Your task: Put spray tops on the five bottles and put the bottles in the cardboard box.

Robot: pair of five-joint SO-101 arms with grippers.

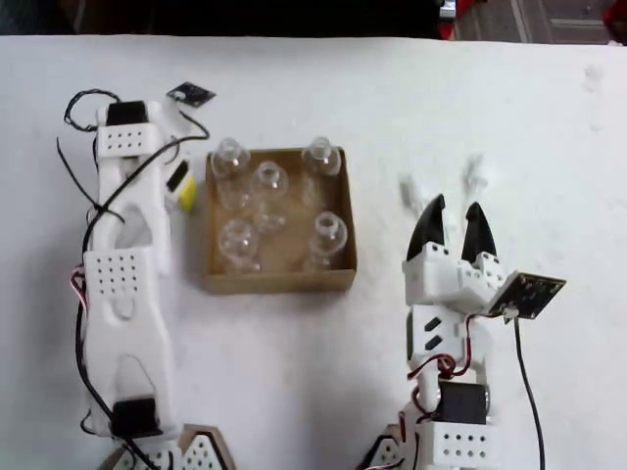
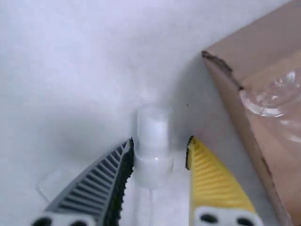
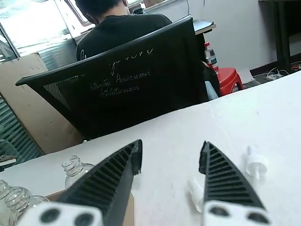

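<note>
One white table [image 1: 294, 392] carries everything. Two white arms lie on it. The left arm [image 1: 122, 284] stretches up the table's left side, and the right arm [image 1: 446, 333] sits shorter at the near right.

One cardboard box [image 1: 279, 282] stands between the two pincers. It is just beside the left pincer [image 2: 160, 150] on that pincer's right, and well apart from the right pincer [image 1: 453, 217] on its left.

Five clear bottles [image 1: 269, 181] stand upright inside the box with their necks open. Three are in the far part and two in the near part.

The left pincer is released. Its grey finger [image 2: 99, 183] and yellow finger [image 2: 214, 179] stand on either side of one spray top [image 2: 153, 141]. The grey one is at the top's side, and a gap shows on the yellow side. The box corner is near the yellow finger.

The right pincer is also released. Its two black fingers [image 1: 427, 230] are spread, and bare table shows between them.

Three spray tops can be counted. One is between the left pincer's fingers. The other two lie on the table just ahead of the right pincer's fingertips, one [image 1: 411, 191] before its left finger and one [image 1: 475, 174] before its right finger.
</note>
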